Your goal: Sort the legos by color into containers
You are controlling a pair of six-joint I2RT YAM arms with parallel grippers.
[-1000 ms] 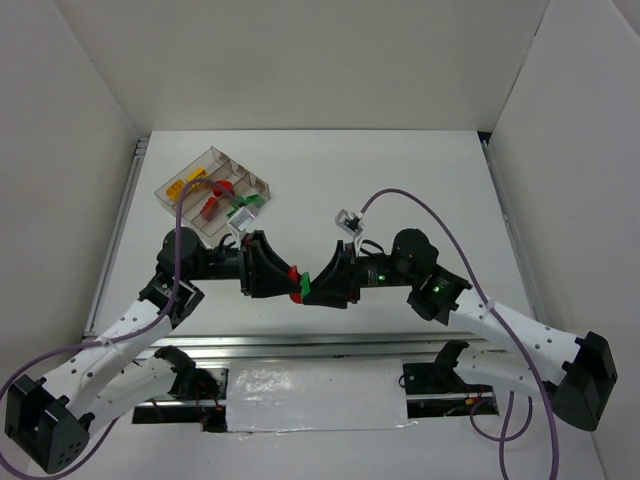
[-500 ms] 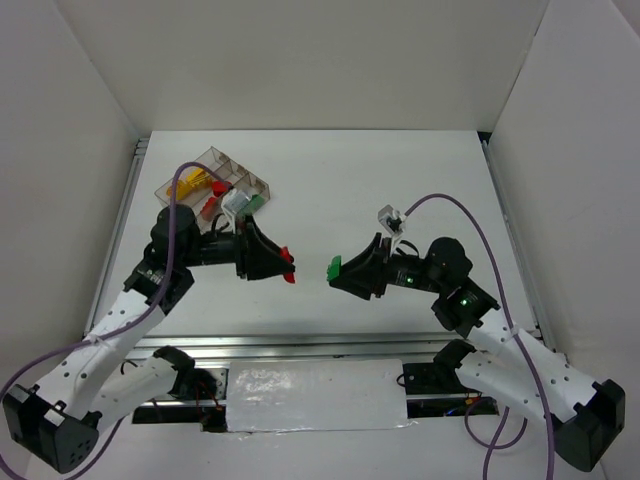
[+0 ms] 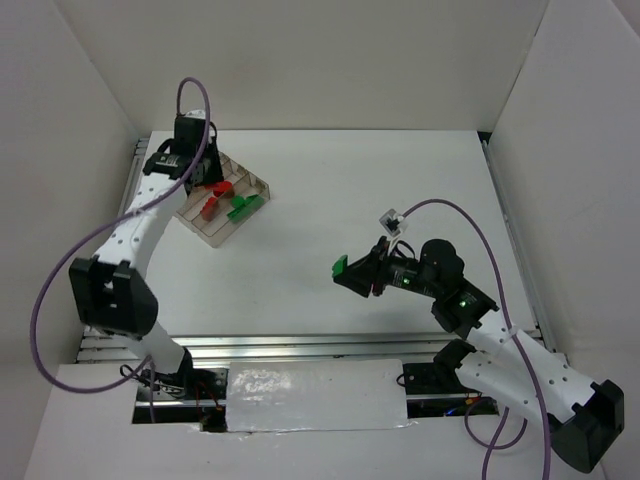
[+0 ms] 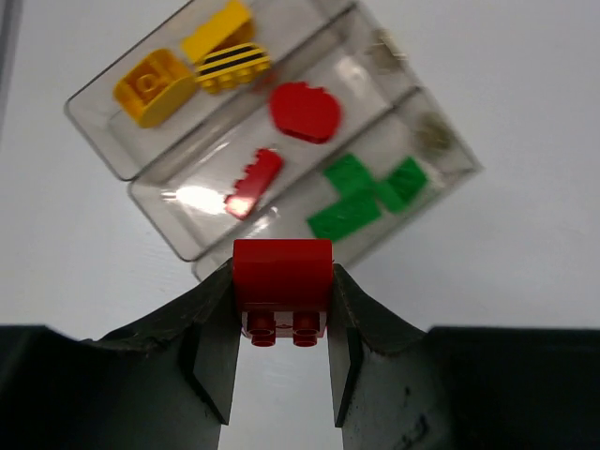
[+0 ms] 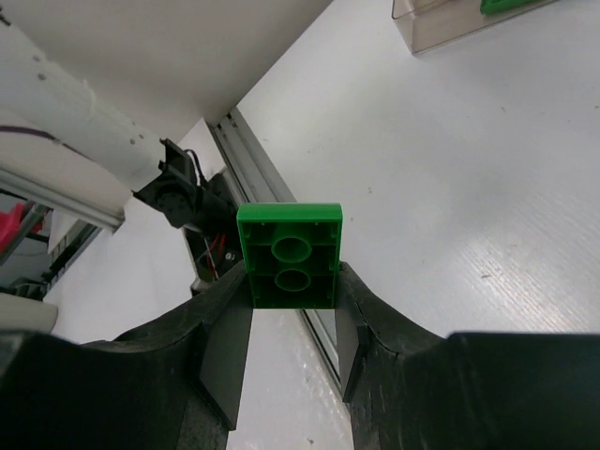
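Left wrist: three yellow legos, three red legos

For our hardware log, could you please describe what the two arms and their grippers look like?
The left arm and right arm have white link shells with black joints and bases. A purple cable loops along each. Small green lights glow on the right arm. The left gripper and right gripper have matte black, wedge-shaped fingers.
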